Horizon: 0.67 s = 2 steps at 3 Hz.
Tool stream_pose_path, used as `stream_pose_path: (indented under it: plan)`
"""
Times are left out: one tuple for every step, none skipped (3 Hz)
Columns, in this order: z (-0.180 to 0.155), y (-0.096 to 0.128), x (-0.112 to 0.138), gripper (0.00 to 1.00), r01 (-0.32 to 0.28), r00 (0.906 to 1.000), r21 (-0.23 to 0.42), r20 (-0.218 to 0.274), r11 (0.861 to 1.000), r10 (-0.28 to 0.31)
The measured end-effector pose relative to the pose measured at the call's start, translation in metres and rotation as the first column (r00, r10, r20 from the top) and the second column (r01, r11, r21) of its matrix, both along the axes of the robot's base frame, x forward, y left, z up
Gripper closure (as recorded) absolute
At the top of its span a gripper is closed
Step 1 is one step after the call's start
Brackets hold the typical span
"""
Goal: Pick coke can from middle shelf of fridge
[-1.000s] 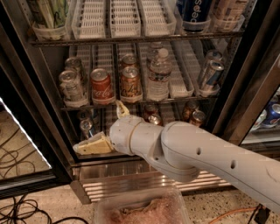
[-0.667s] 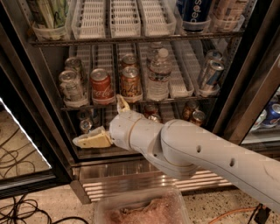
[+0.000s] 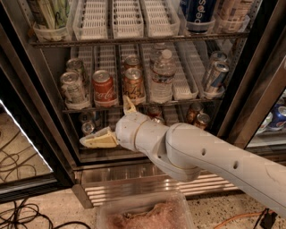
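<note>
The coke can [image 3: 103,88], red with white script and a silver top, stands upright at the front of the middle shelf [image 3: 184,77] of the fridge [image 3: 251,87]. It sits between silver cans [image 3: 73,87] on its left and an orange-brown can [image 3: 133,82] on its right. My gripper [image 3: 103,120] is open, just below and in front of the coke can. One beige finger [image 3: 96,139] points left and the other finger [image 3: 129,105] points up at the shelf's front edge. It holds nothing.
A clear water bottle [image 3: 162,76] and more silver cans [image 3: 215,75] stand further right on the same shelf. A blue Pepsi can [image 3: 199,13] is on the shelf above. Small cans [image 3: 199,118] sit on the shelf below. A clear plastic bin [image 3: 147,214] and cables [image 3: 27,217] lie on the floor.
My gripper has moved a little and come closer to the front edge of the middle shelf, below the coke can. The cans have not moved.
</note>
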<state>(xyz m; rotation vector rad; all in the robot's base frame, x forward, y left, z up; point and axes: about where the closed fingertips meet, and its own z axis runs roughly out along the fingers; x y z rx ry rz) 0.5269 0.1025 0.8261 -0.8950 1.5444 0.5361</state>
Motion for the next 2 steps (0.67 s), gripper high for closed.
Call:
stream_pose_path:
  plan:
    - [0.000,0.008,0.012,0.00,0.004,1.0000,0.034,0.006,0.999,-0.004]
    - [0.005,0.022,0.026,0.00,-0.002,0.9998,0.073,0.018,0.997,0.000]
